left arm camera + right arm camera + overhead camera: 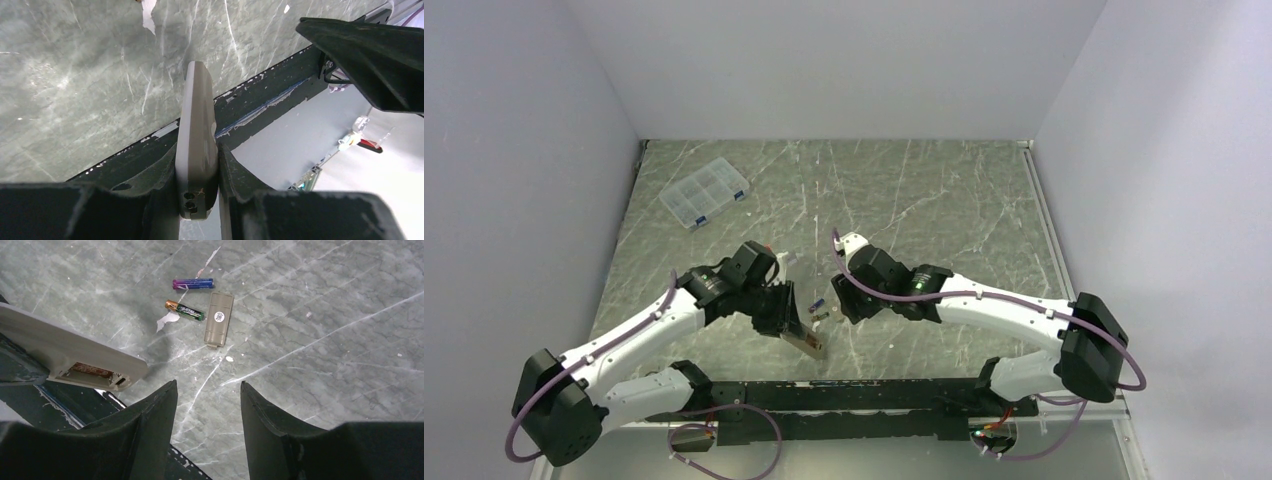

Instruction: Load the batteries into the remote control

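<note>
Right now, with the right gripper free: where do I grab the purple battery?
Probably mid-body, from straight above, jaws across its width. The purple battery lies flat, clear of the green battery and the cover, so both long sides are open.

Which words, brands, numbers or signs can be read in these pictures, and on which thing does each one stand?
Green-black battery: white brand lettering, too blurred to read.
Flat cover: round white sticker with a dark mark, too small to read.
Purple-blue battery: no text shows.
Remote control: no text shows.
</note>
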### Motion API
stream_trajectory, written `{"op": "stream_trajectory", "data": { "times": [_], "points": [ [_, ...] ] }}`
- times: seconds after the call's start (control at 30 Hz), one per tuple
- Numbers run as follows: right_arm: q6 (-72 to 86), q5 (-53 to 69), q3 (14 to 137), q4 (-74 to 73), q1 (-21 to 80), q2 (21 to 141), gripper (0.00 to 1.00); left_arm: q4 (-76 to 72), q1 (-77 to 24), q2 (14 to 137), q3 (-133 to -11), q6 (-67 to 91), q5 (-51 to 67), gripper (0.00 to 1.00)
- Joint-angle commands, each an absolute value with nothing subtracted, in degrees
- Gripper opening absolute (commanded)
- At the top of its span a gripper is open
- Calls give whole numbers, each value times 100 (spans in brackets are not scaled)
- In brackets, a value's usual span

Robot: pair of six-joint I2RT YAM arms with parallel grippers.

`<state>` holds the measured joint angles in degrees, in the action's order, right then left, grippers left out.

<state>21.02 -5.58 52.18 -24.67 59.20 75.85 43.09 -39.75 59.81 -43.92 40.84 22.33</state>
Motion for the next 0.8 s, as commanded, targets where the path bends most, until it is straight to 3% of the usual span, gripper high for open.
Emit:
{"op": "stream_trajectory", "data": {
  "times": [0.0, 0.63, 0.77],
  "points": [
    [1926, -638, 5443, -2558, 5946, 7610, 52, 3423, -3946, 5879, -4052, 4496, 2705, 0],
    [1981, -521, 5101, -2492, 5950, 7358, 55, 1222, -3937, 6336, -2820, 5239, 2917, 0],
    [1987, -508, 5084, -2496, 5946, 7341, 55, 943, -3937, 6443, -2583, 5349, 2831, 7]
  ]
}}
